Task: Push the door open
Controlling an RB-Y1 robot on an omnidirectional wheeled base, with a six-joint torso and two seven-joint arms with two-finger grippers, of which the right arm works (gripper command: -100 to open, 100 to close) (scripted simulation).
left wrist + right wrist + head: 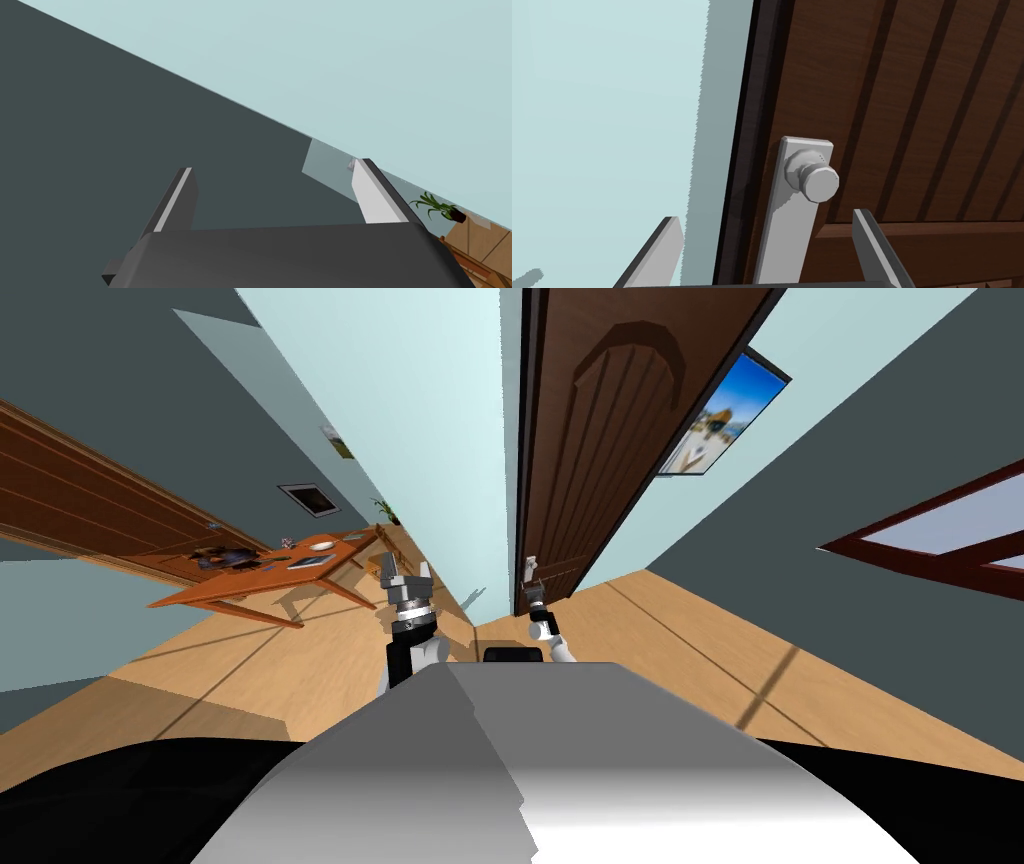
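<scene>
Wooden floor (700,648) runs out ahead of me between pale blue walls (430,408), with the brown door (610,438) standing at my 12 to 1 o'clock.

Nearest is my left hand (274,166), raised at about 11 o'clock with its two fingers spread wide and nothing between them. It plays no part in this step.

My right hand (767,215) is up at 12 o'clock, close to the door's lower part. Its fingers are also apart and empty, and neither one touches the wood. Just beyond the fingertips, ahead of the gap between them, is the grey door knob (818,182) on its long grey backplate (792,215). The plate is fixed to the grooved brown panel right beside the dark door frame (747,150). From how the panel sits against the frame, I judge the door is still shut or barely cracked, so the push has not begun. I read this as the end of the approach, lined up on the latch side.

For the next move I would ease the right hand forward until the fingertips or the knob meet, then press steadily straight into the panel. I would keep the contact near this edge, where leverage is best. The fingertips are thin and could skid along the grooves, so I would push slowly.

Farther off, an orange worktop (250,578) stands at 10 o'clock. A potted plant (442,209) sits by the wall beyond it, and a framed picture (722,418) hangs at 1 o'clock past the door.
</scene>
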